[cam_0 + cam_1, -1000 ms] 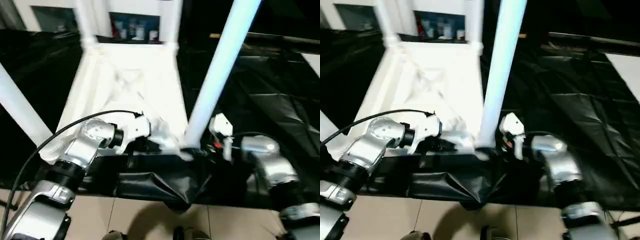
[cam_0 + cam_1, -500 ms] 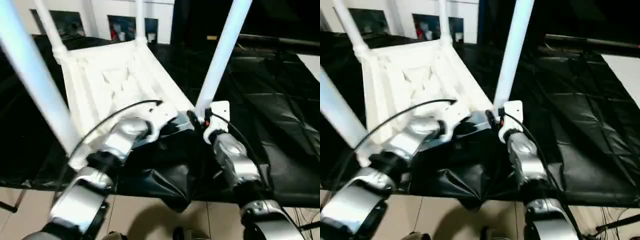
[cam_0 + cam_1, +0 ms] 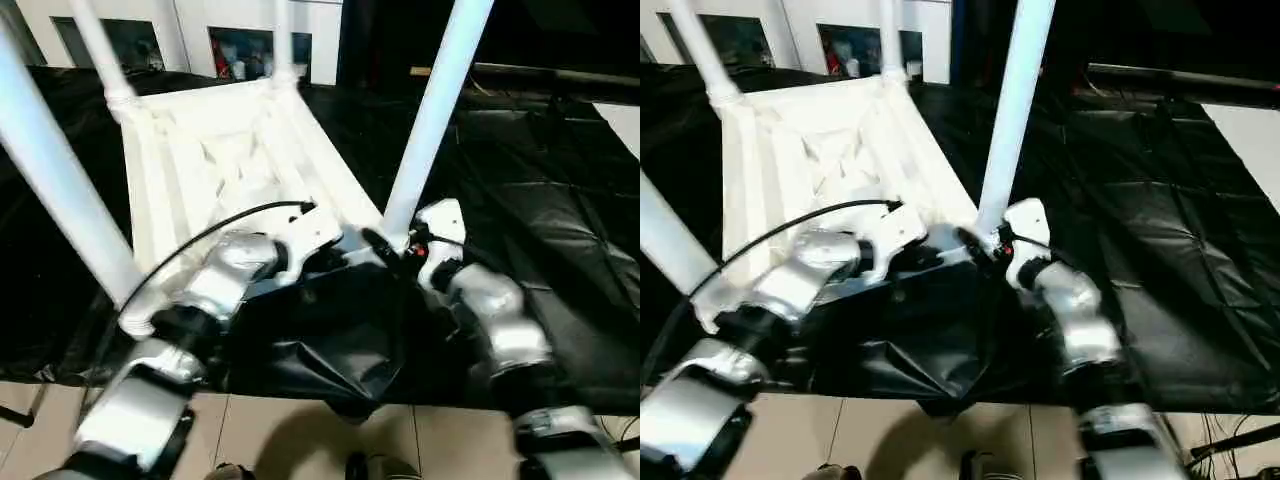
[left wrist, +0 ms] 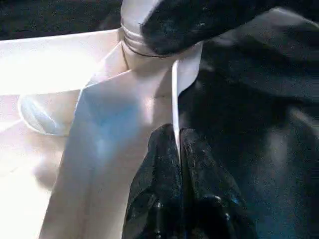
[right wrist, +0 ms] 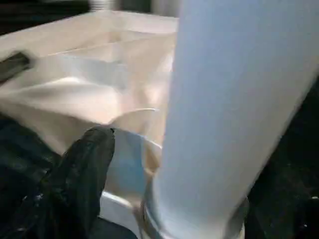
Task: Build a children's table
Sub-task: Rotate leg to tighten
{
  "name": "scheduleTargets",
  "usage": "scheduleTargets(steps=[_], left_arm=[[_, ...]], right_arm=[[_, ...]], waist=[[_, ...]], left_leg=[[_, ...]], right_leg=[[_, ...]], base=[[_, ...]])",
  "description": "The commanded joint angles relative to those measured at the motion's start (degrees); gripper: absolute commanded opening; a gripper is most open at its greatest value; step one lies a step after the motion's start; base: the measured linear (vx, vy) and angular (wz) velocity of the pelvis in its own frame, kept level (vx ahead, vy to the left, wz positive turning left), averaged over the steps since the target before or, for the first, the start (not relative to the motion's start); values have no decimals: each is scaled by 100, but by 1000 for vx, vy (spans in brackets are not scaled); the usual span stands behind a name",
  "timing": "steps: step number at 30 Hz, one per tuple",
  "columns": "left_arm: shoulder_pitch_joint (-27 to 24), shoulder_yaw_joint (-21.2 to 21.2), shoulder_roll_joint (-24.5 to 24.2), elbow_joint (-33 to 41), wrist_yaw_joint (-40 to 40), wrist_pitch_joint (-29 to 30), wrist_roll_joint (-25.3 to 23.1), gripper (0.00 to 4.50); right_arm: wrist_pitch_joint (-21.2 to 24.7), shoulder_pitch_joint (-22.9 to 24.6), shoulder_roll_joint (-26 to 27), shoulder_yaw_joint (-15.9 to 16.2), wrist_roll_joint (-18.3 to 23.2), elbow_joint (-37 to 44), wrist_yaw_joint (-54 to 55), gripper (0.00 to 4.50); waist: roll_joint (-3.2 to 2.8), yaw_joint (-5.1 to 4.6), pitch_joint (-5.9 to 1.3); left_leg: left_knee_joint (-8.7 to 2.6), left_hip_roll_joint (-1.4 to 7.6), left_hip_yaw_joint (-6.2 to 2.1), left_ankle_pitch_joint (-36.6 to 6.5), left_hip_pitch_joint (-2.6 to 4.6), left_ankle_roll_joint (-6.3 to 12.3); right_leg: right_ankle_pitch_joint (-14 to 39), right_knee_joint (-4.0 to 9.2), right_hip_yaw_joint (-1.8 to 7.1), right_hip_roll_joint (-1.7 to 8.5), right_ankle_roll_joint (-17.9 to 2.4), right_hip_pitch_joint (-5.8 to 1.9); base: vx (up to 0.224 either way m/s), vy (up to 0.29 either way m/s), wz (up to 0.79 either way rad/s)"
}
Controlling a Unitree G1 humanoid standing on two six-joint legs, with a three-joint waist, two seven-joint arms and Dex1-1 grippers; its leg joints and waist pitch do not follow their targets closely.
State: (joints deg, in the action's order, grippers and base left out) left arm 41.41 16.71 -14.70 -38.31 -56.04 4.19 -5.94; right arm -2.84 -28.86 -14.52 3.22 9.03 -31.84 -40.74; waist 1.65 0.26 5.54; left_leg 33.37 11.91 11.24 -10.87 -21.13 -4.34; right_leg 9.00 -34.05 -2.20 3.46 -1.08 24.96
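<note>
The children's table lies upside down on black sheeting, white, its ribbed underside up and four legs standing in the corner sockets. The near right leg rises between my arms. My left gripper is shut on the thin rim of the table beside that leg's socket. My right gripper is at the base of the same leg. One of its fingers stands a little off the socket and the leg sits beside it, so the jaws look open.
Black sheeting covers the platform all round and hangs in a crumpled fold over the front edge, above a tiled floor. The near left leg stands close to my left forearm. A black cable loops over my left wrist.
My right gripper's fingers have spread at the leg's base and its forearm has swung out to the right. The left gripper keeps its pinch on the rim. The camera has shifted.
</note>
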Motion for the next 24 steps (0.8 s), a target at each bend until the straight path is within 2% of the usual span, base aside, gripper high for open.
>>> scheduleTargets(steps=[1, 4, 8, 10, 16, 18, 22, 23, 24], left_arm=[[-283, 179, -174, 213, -830, -273, 303, 0], [-398, 203, -369, 467, -1349, -192, 508, 0], [-418, 196, -531, 513, -1547, -346, 555, 0], [-431, 119, -600, 596, -1668, -289, 653, 0], [-449, 31, -702, 639, -1803, -271, 685, 0], [-468, 36, -726, 667, -1852, -253, 710, 0], [-480, 40, -739, 679, -1885, -244, 723, 0], [-489, 36, -742, 671, -1901, -259, 724, 0], [-493, 35, -744, 670, -1903, -264, 724, 0]], right_arm=[[187, 123, -354, 258, 161, 287, -1101, 401], [302, 237, -628, 413, 249, 478, -1737, 401], [219, 341, -897, 680, 148, 532, -2212, 401], [208, 378, -968, 752, 136, 552, -2390, 401], [392, 313, -848, 622, 367, 555, -2525, 386], [442, 328, -851, 631, 396, 589, -2594, 353], [487, 355, -873, 649, 435, 613, -2659, 337], [479, 377, -896, 666, 449, 608, -2691, 311], [476, 385, -903, 671, 451, 607, -2699, 311]], waist=[[64, 17, -354], [39, 34, -364], [34, 49, -367], [56, 57, -357], [49, 73, -361], [44, 77, -369], [45, 84, -382], [44, 89, -382], [44, 94, -382]], left_leg=[[-346, 97, -36, -957, -6, 641], [-346, 125, -26, -800, 16, 747], [-334, 129, -13, -753, 31, 778], [-336, 127, -10, -827, 34, 742], [-338, 126, -12, -850, 37, 630], [-337, 128, -12, -774, 33, 644], [-325, 128, -4, -671, 29, 690], [-322, 128, -3, -663, 29, 696], [-323, 128, -1, -666, 34, 697]], right_leg=[[1443, 410, 215, 341, -1258, -372], [932, 346, 230, 337, -1458, -372], [694, 325, 227, 342, -1570, -363], [820, 338, 227, 344, -1542, -367], [1009, 343, 232, 352, -1467, -368], [879, 324, 232, 348, -1490, -375], [665, 296, 228, 344, -1554, -386], [659, 296, 228, 344, -1556, -387], [679, 301, 226, 343, -1553, -383]], base=[[0, 0, 0], [0, 0, 0], [0, 0, 0], [0, 0, 0], [0, 0, 0], [0, 0, 0], [0, 0, 0], [0, 0, 0], [0, 0, 0]])
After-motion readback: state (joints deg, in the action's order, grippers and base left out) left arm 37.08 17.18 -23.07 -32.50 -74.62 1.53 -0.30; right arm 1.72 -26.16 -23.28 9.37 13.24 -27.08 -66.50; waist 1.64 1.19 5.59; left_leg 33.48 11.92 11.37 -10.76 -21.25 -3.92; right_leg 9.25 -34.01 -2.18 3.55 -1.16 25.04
